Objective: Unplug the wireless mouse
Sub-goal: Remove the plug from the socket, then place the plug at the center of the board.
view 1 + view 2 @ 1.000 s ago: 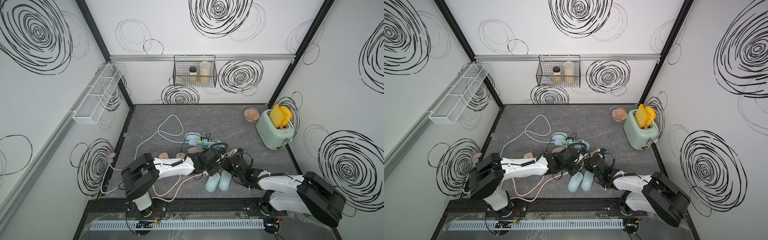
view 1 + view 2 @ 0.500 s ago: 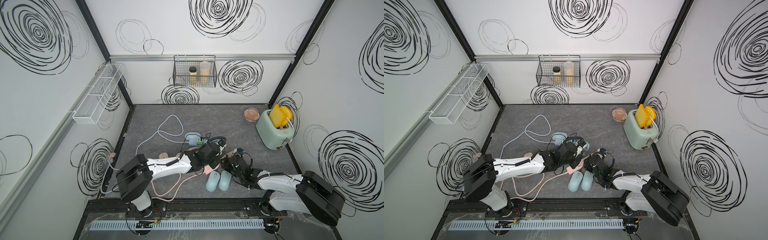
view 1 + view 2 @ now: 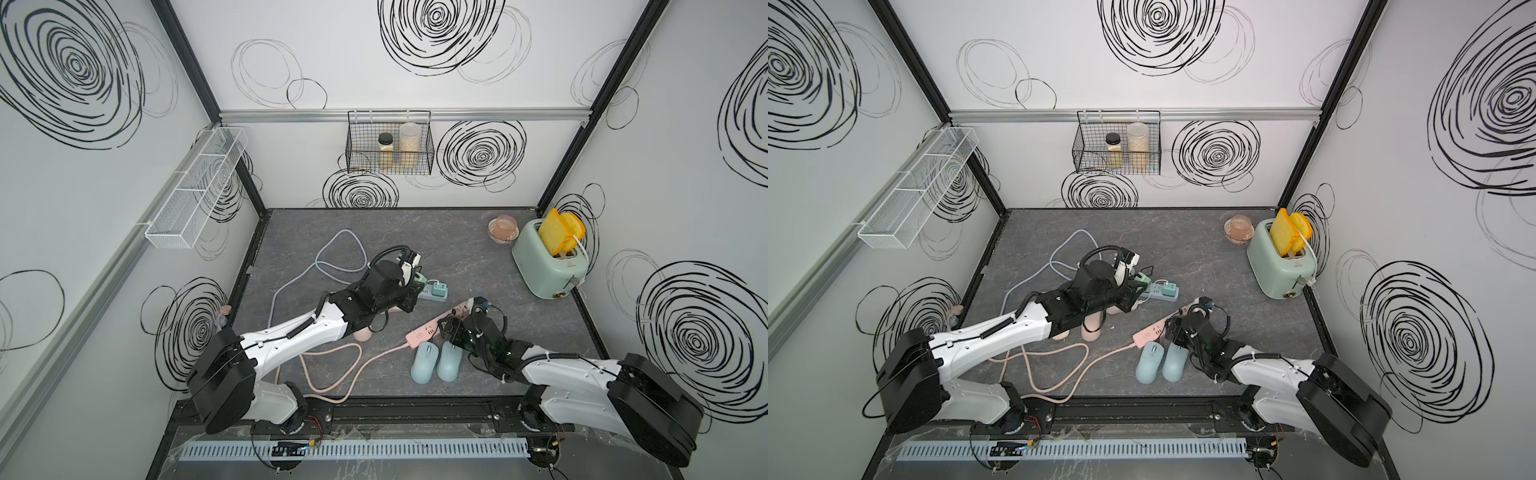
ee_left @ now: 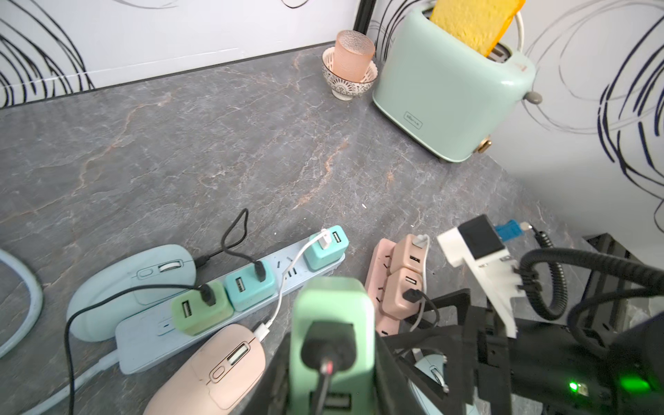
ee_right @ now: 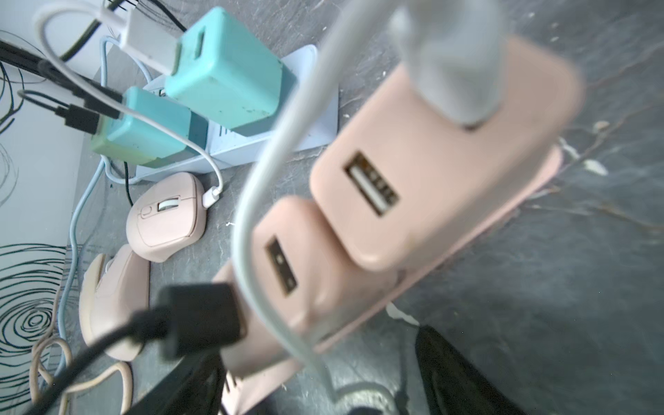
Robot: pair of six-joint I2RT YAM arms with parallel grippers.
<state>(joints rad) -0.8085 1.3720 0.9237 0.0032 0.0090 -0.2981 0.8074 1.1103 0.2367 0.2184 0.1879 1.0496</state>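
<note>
Above the worktop (image 4: 215, 143), our left gripper (image 4: 332, 359) was clenched on the green charger (image 4: 332, 309), while the right gripper (image 5: 323, 373) stood released astride the pink power strip (image 3: 424, 332). Which wireless mouse the charger's black cable (image 4: 325, 370) fed we could not tell, though two blue mice (image 3: 424, 362) lay just beside that strip. With the strip unpinned, we judged a taut cable could drag it or a mouse; the wire basket (image 3: 357, 166) held two jars (image 3: 385, 149), the bowl (image 4: 345, 90) a pink cup (image 4: 354, 54), the toaster (image 4: 442, 97) yellow bread (image 4: 470, 21).

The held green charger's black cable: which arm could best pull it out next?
Probably the right: the left gripper is shut on the green charger, so it's busy; the right gripper hangs open close by.
</note>
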